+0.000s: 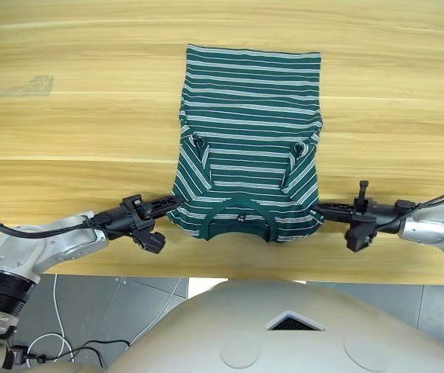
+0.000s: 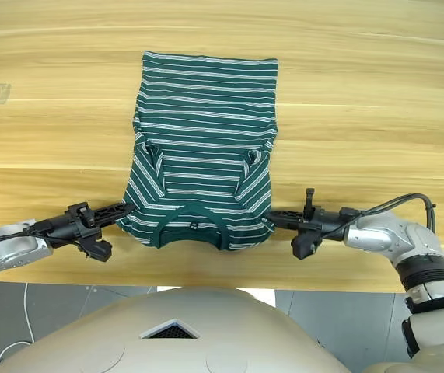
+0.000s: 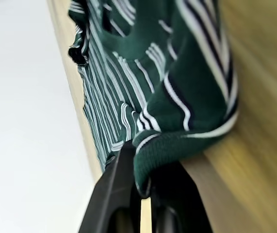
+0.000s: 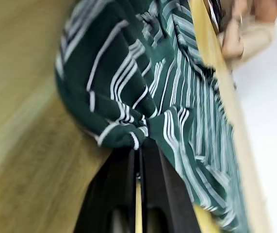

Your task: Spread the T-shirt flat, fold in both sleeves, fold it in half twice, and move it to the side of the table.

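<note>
- Near edge: left tool (image 1: 176, 201) is clamped on the shirt's shoulder corner on the robot's left. Right tool (image 1: 319, 207) is clamped on the opposite shoulder corner. Both sit low, at tabletop level.
- Shirt (image 1: 249, 116) lies on the tabletop (image 1: 74, 132), centred ahead of the robot, with the collar (image 1: 237, 227) nearest and the hem (image 1: 254, 54) farthest.
- Mid-shirt: both sleeves (image 1: 199, 146) are turned in over the chest, cuffs resting on the body panel. The outline is a narrow block, a bit wider at the shoulders.
- Far half lies flat with few wrinkles, and the hem runs straight.
- Progress, as judged: spreading done, sleeves done. Both half-folds and the move to the side are left. The hold on the two near corners suits the first half-fold, shoulders carried over toward the hem.
- Head views give the whole layout, with both arms, the shirt's outline and the sleeve folds. The fingers are too slim there to read the grip.
- Left wrist view fills that gap: left tool (image 3: 143, 182) has a rolled edge of cloth pinched between its fingers, well in from the tabletop's edge.
- Right wrist view shows the same for the right tool (image 4: 138, 153), closed tight on a bunched fold with striped cloth trailing away beyond it.
</note>
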